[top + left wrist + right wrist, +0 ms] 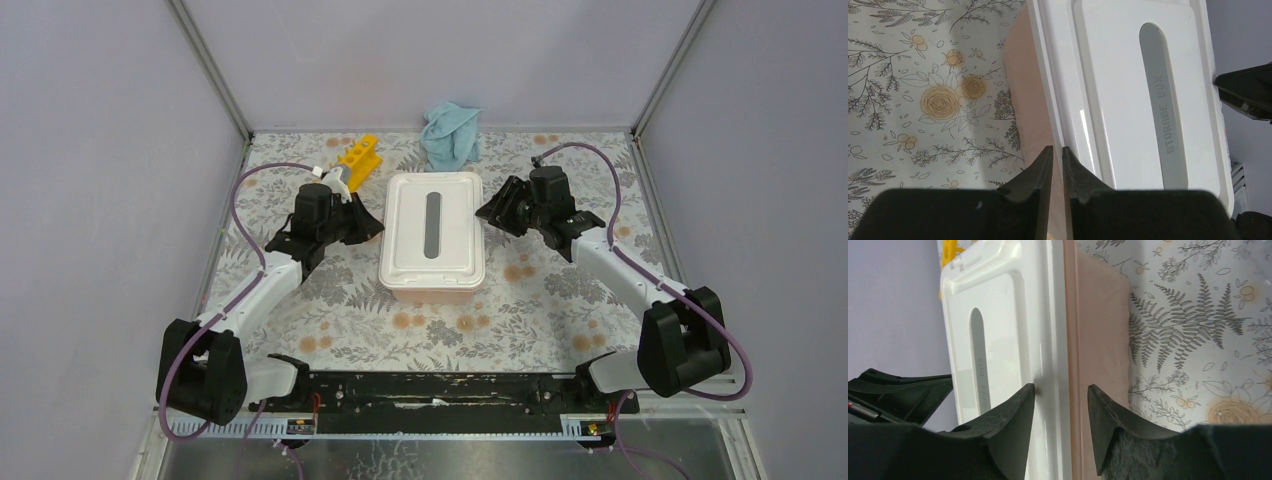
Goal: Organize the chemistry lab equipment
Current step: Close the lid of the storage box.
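Observation:
A pink storage box with a white lid (432,235) stands shut in the middle of the table. The yellow test-tube rack (360,160) lies behind its far left corner; a corner of the rack shows in the right wrist view (950,250). My left gripper (372,228) is at the box's left edge, its jaws (1058,152) nearly closed with nothing seen between them. My right gripper (487,212) is open at the box's right edge, its fingers straddling the lid's rim (1060,390). The tubes, wire ring and bottle are not in view.
A crumpled blue cloth (450,133) lies at the back, behind the box. A small pale part of my left gripper shows by the rack. Grey walls close the table on three sides.

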